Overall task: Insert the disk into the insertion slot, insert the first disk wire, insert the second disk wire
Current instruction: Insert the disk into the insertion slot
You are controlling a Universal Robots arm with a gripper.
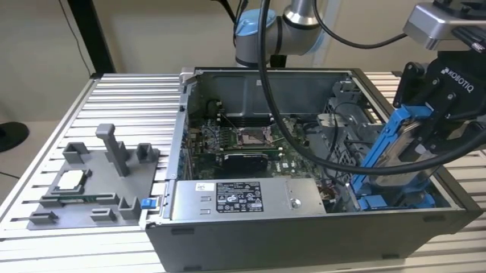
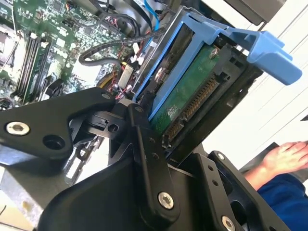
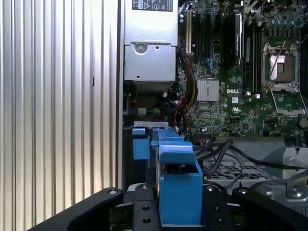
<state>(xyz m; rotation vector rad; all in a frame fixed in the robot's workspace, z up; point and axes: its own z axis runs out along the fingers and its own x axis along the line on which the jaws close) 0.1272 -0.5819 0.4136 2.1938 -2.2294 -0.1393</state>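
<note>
Hanging over the open case (image 1: 304, 242), my claw (image 1: 422, 145) is clamped tight on the disk (image 1: 383, 149), fingers on either side, holding it tilted with its lower end down inside. The slot (image 1: 388, 202) sits just under it, blue rails half hidden; whether they touch I cannot tell. A black cable (image 1: 334, 162) crosses the disk. Beyond my claw, a person's hand (image 2: 288, 156) is cut off in the second wrist view.

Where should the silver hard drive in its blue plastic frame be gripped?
Probably its upper end, fingers on opposite sides, coming from above: the silver hard drive in the blue plastic frame stands tilted, lower end toward the grey metal bay, so that end must stay free.
</note>
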